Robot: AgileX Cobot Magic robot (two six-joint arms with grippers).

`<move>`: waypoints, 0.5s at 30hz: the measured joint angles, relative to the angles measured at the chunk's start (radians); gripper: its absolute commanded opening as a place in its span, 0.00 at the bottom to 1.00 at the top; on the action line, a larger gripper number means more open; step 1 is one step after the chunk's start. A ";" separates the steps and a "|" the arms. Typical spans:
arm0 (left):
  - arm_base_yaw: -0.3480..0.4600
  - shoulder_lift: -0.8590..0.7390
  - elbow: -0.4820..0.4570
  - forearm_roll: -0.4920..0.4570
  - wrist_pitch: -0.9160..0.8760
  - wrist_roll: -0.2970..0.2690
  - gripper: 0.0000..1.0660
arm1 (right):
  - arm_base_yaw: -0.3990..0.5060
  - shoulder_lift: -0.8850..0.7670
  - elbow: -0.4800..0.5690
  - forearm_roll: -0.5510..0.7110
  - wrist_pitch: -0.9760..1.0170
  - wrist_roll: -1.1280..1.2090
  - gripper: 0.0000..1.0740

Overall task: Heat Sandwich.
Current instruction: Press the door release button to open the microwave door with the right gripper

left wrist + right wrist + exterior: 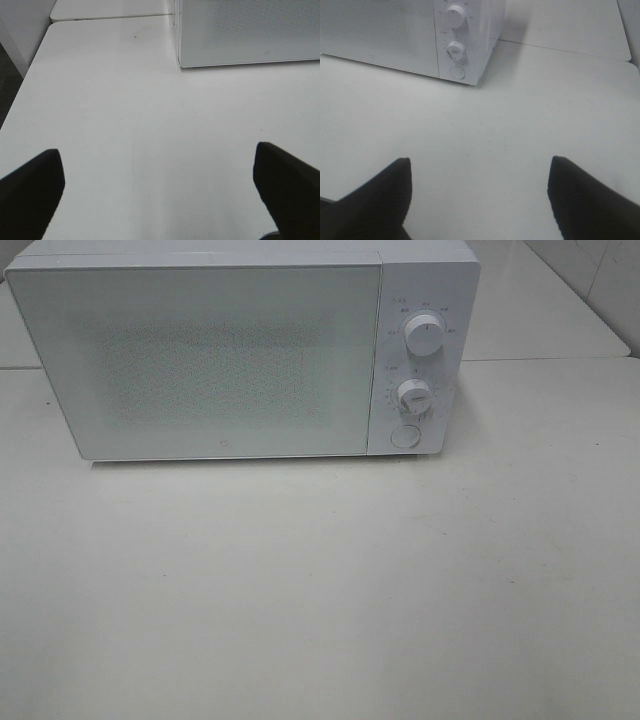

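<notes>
A white microwave (230,350) stands at the back of the table with its door shut. It has two knobs (424,337) and a round button (405,435) on its right panel. It also shows in the left wrist view (250,30) and the right wrist view (410,35). The sandwich and its pink plate are out of view. My left gripper (160,185) is open and empty over bare table, in front of the microwave's left corner. My right gripper (480,195) is open and empty over bare table, in front of the microwave's right side. Neither gripper shows in the exterior high view.
The white table (320,590) spreads in front of the microwave. A seam (540,358) joins it to a second table behind. The table's left edge (20,95) drops to a dark floor.
</notes>
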 measured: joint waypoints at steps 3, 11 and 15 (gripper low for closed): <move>0.000 0.000 0.000 0.000 0.000 0.000 0.91 | -0.036 -0.014 0.055 0.000 -0.017 0.028 0.68; 0.000 0.000 0.000 0.000 0.000 0.000 0.91 | -0.113 -0.057 0.159 -0.001 -0.053 0.072 0.68; 0.000 0.000 0.000 0.000 0.000 0.000 0.91 | -0.131 -0.057 0.167 -0.001 -0.053 0.073 0.68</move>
